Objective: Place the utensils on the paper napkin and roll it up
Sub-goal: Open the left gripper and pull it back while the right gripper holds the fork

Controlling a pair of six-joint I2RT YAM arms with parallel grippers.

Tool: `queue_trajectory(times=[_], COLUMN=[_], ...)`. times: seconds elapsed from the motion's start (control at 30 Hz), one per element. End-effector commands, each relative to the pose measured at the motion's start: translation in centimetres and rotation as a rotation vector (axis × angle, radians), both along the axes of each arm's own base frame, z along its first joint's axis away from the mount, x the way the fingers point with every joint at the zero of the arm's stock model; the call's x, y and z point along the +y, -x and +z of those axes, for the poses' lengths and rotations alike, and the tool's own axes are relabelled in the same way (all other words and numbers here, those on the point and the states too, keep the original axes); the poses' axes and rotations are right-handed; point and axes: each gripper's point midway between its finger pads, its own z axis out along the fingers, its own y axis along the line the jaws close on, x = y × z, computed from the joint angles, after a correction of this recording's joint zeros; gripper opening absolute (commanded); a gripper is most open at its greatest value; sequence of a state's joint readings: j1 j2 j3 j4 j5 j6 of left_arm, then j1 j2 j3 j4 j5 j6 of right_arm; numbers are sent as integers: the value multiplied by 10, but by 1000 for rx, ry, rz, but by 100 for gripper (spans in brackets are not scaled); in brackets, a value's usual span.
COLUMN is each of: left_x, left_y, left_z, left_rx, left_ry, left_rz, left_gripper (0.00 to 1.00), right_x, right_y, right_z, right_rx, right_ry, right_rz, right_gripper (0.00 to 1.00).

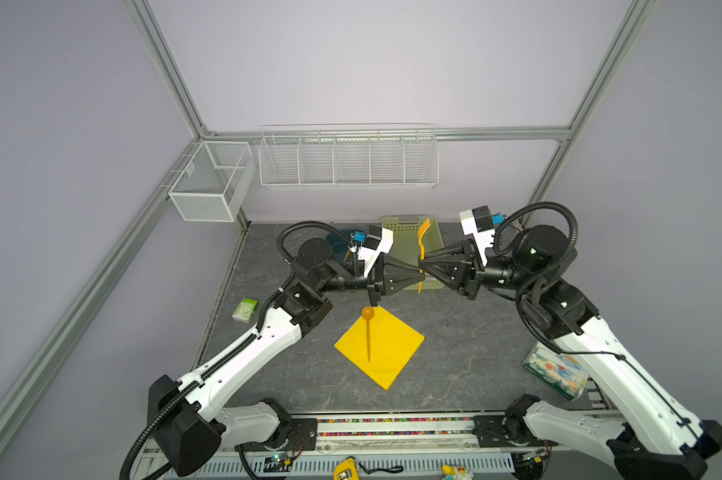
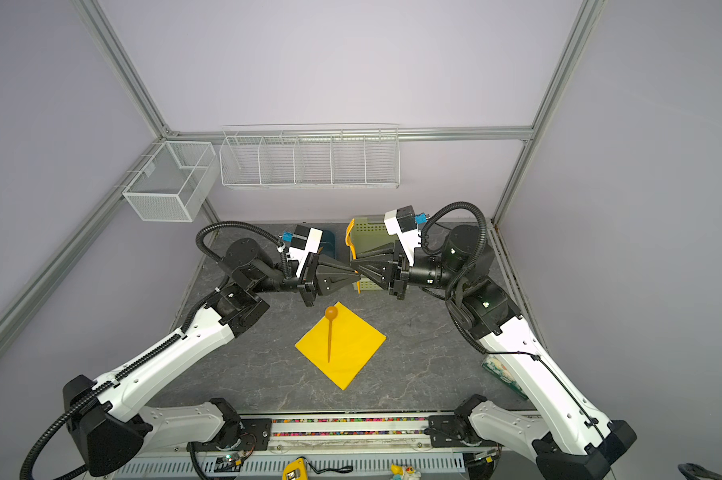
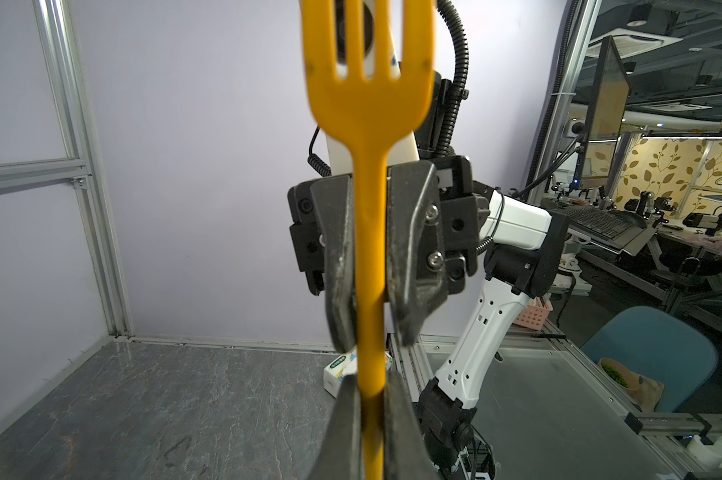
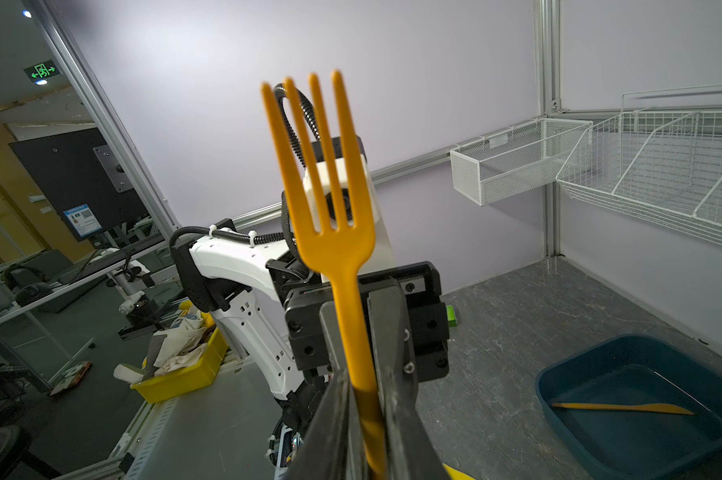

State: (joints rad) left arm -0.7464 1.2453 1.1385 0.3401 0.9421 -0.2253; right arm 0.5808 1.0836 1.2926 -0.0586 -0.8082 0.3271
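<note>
A dark blue tray (image 4: 579, 361) sat on the table beyond the left claw (image 1: 417, 275), off to its outer side. The thin straight piece (image 4: 621, 408) lay flat on the tray's floor. A pale green slotted basket (image 1: 432, 239) stood just behind the point where the two claws met. They hid much of its inside, so what it held could not be told.

The claws faced each other tip to tip above the table with the fork (image 1: 423, 241) upright between them, tines up. The left claw was clamped on the lower handle, jaws pressed together against it. The right claw (image 1: 422, 265) had its jaws close on either side of the handle, a little higher up. A thin dark slit showed beside one jaw, so whether it pinched or only flanked the fork could not be told.

Below the claw tips and nearer the robot's base, the paper napkin (image 1: 392, 351) lay flat and unrolled. The spoon (image 1: 368, 332) rested on it, its bowl at the napkin's far corner almost under the left claw.
</note>
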Motion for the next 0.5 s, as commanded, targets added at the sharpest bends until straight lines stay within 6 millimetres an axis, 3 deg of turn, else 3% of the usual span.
queue_trajectory(times=[0.0,0.37,0.47], left_x=[3,2,2], left_y=[3,-3,-6], left_z=[2,2,1], left_rx=[-22,-10,-5], left_ry=[6,-1,-7], left_rz=[7,37,55], left_gripper=[0,0,9], right_x=[-3,-1,-1], right_y=[10,11,10], right_z=[18,17,14], right_rx=[-55,-55,-48], right_ry=[-39,-36,-29], right_rz=[18,41,34], right_gripper=[18,8,7])
